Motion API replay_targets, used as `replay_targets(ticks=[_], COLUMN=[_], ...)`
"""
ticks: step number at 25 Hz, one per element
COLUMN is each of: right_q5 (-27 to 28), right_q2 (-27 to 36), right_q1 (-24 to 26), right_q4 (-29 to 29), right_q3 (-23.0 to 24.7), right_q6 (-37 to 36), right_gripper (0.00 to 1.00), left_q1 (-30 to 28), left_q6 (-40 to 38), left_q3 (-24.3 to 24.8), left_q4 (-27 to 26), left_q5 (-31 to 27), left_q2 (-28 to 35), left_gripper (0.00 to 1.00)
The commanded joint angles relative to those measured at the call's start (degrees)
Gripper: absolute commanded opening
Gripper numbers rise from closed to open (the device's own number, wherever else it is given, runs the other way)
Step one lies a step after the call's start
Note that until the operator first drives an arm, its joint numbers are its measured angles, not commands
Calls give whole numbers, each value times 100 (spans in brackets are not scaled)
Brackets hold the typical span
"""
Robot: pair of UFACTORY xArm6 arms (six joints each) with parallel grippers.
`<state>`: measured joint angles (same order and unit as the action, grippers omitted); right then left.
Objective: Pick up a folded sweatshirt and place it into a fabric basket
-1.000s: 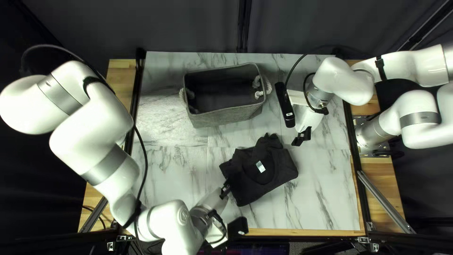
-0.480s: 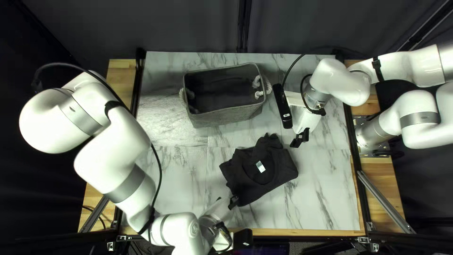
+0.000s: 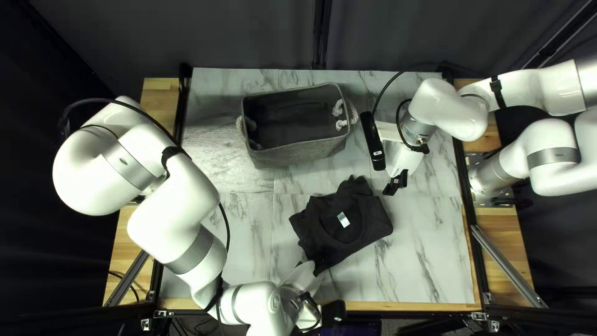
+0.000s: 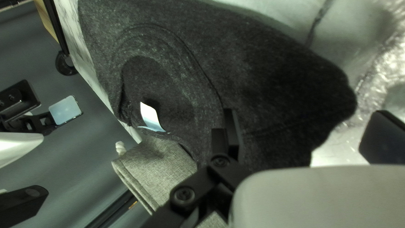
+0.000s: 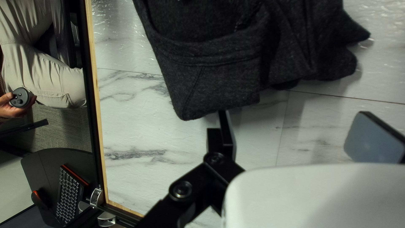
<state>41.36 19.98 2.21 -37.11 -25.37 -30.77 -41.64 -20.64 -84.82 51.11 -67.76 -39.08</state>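
Currently, the folded dark sweatshirt (image 3: pixel 367 239) lies on the marbled table (image 3: pixel 423 267), nearer than the fabric basket (image 3: pixel 298 155) and a little to its right, with a pale label (image 3: pixel 343 219) showing at the neck. The basket stands upright toward the far side, rope handles at its ends. My left gripper (image 3: pixel 303 278) is at the sweatshirt's near edge, its two fingers wide apart and gripping nothing; whether one touches the cloth I cannot tell. My right gripper (image 3: pixel 396 182) also has its fingers wide apart, holding nothing, just beyond the sweatshirt's far right side. Past the table's near edge, a person's hand (image 5: pixel 14 110) holds a round black device (image 5: pixel 20 97).
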Motion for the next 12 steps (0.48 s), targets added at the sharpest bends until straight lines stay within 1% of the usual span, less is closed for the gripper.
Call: replay_targets(ticks=[1,2,6,12], right_q5=[-5,-3,11,1], right_q2=[-118,-124,-103,-222], right_q1=[-12,-10,2,10], right_q4=[23,26,56,20], right_q3=[-87,-92,-93,-162], right_q6=[40,42,69,34], right_gripper=[100,100,100,100], left_q1=[73,83,165,270], left_q6=[-55,-64,-256,-315], left_q3=[128,149,582,913], left_q4=[41,48,152,303], left_q5=[85,100,295,397], left_q2=[43,51,250,483], left_gripper=[100,100,100,100])
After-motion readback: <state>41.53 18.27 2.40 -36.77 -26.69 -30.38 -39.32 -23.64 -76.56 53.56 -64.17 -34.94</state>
